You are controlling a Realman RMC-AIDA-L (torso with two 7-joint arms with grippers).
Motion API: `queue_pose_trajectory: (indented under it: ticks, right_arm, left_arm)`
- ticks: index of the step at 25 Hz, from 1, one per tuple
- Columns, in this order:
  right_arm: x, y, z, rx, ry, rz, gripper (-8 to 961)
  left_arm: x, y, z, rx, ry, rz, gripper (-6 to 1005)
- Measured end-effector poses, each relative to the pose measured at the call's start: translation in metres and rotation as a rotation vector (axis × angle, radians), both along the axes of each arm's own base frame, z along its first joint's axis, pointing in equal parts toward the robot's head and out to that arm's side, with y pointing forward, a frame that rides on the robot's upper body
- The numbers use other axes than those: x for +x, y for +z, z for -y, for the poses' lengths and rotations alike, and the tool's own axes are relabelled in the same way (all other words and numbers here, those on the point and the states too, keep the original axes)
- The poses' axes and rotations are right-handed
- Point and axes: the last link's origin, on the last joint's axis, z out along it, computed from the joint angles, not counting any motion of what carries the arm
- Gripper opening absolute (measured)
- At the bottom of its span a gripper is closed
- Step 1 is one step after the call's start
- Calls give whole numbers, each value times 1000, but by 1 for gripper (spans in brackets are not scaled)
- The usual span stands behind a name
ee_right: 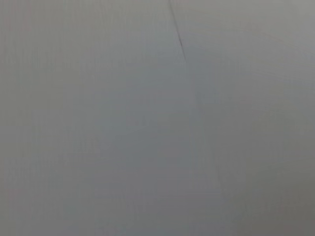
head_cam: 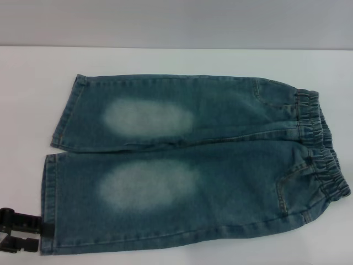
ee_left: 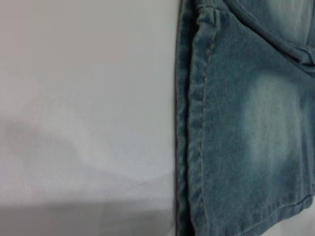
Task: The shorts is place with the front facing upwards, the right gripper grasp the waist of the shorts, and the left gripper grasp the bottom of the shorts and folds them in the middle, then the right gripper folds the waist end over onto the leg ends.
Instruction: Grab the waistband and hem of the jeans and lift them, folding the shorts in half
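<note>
The blue-green denim shorts [head_cam: 220,165] lie flat and spread out on the white table, front up, with a pale faded oval on each leg. The gathered waist [head_cam: 320,143] is at the right end. The bottom of the shorts is at the left, with the near leg's hem [head_cam: 51,199] and the far leg's hem [head_cam: 66,113] both flat. My left gripper [head_cam: 37,232] sits at the near left corner, open, its fingertips right beside the near hem. The left wrist view shows that stitched hem [ee_left: 197,123] close up. My right gripper is out of view.
The white table [head_cam: 33,99] extends around the shorts, with its far edge meeting a grey wall [head_cam: 176,22]. The right wrist view shows only a plain pale surface [ee_right: 157,147] with a thin dark line.
</note>
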Motion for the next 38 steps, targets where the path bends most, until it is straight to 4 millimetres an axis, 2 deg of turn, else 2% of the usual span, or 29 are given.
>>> queue_pose_trajectory:
  ticks: [12, 23, 38]
  right_arm:
    - [0, 0, 0, -1, 0, 1, 469]
    - [1, -2, 1, -2, -3, -4, 470]
    - [0, -2, 1, 4, 1, -10, 469]
  left_arm:
    - [7, -10, -2, -30, -15, 8, 712]
    - [31, -20, -18, -45, -91, 59, 695]
    - [28, -15, -24, -34, -91, 19, 623]
